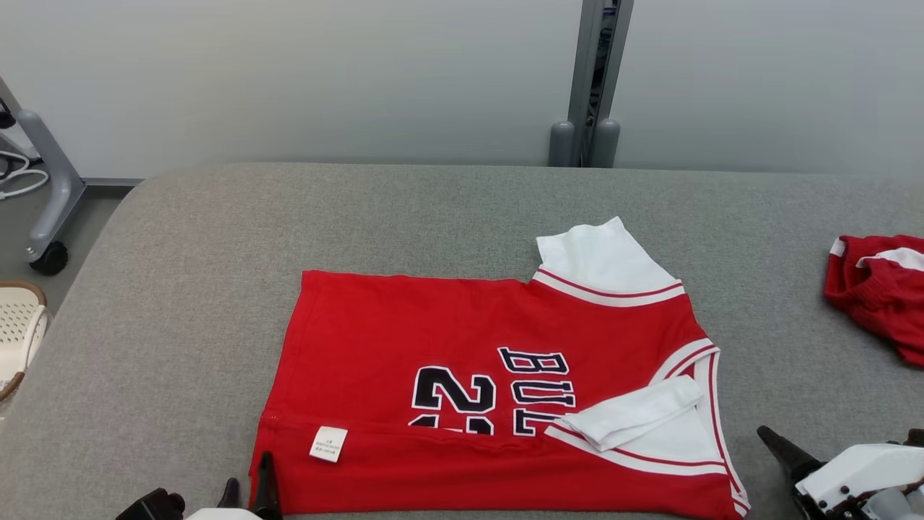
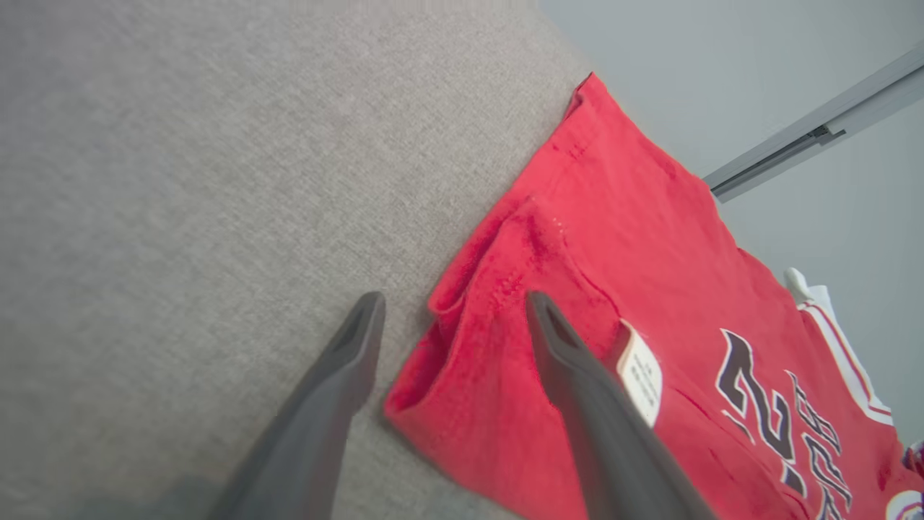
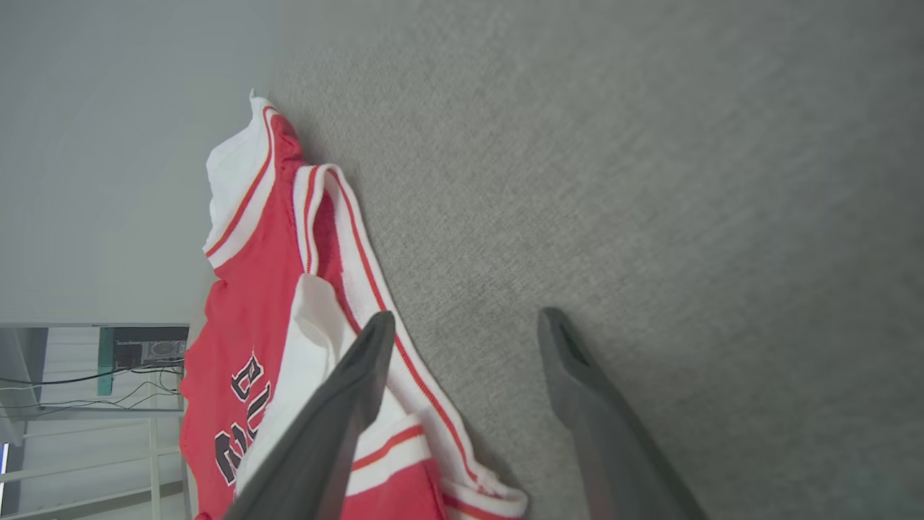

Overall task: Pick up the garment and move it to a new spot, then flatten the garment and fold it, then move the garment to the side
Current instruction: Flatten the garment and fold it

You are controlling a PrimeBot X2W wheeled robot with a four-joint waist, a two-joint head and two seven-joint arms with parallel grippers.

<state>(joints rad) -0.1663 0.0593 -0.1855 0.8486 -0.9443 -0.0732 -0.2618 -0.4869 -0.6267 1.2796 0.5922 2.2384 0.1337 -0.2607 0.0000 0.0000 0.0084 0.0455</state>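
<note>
Jersey mid-frame: likely limp, light | best grip: lower corners | left gripper wide, empty | right gripper wide, empty

Red shorts, perhaps; white basket.

Both arms are sitting low at the near edge in the head view. My left gripper is at the bottom left, fingers pointing up and jaws spread wide. The right gripper is at the bottom right, leaning inward a bit, jaws wide apart too.
</note>
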